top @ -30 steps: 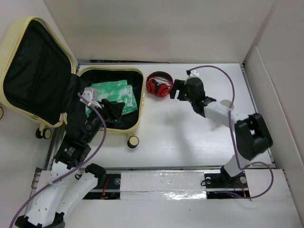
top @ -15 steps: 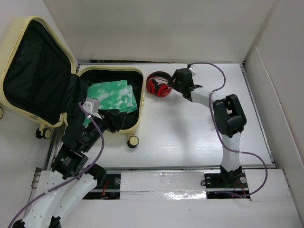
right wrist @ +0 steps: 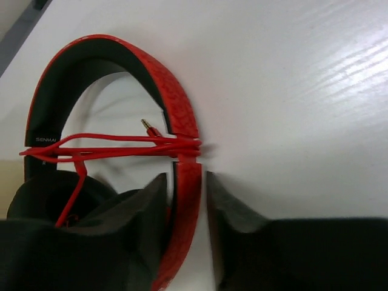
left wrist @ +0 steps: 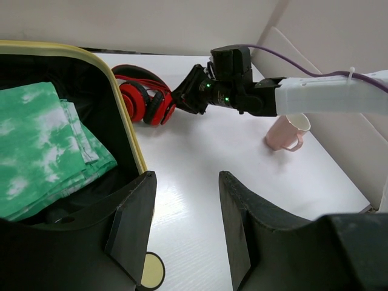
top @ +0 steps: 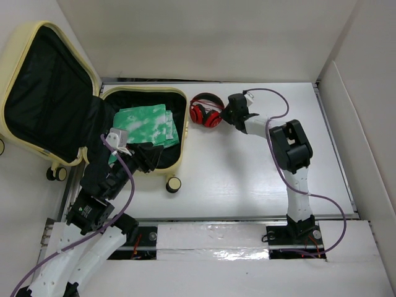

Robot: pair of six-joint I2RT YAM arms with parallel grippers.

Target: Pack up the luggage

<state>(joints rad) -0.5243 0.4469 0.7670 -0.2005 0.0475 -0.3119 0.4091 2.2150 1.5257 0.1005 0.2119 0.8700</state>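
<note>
The luggage [top: 182, 139] lies open at the left, pale yellow with black lining, its lid [top: 37, 28] leaning back. A folded green-and-white cloth [top: 145, 124] [left wrist: 42, 145] rests inside. Red headphones [top: 204, 111] [left wrist: 142, 97] lie on the table just right of the luggage. My right gripper [top: 223, 115] [left wrist: 185, 97] [right wrist: 186, 176] has closed round the headphones' red band [right wrist: 176, 103], which runs between its fingers. My left gripper [top: 148, 158] [left wrist: 185, 176] hovers open over the luggage's yellow front rim [left wrist: 130, 133], holding nothing.
A pink mug [left wrist: 288, 130] stands on the table beneath the right arm. A cream-and-black caster wheel [top: 174, 184] [left wrist: 151, 273] sticks out at the luggage's near corner. White walls enclose the table at the back and right.
The right arm stretched left to the headphones and its jaws closed in round the band. The left arm drew back a little toward the luggage's front edge.
</note>
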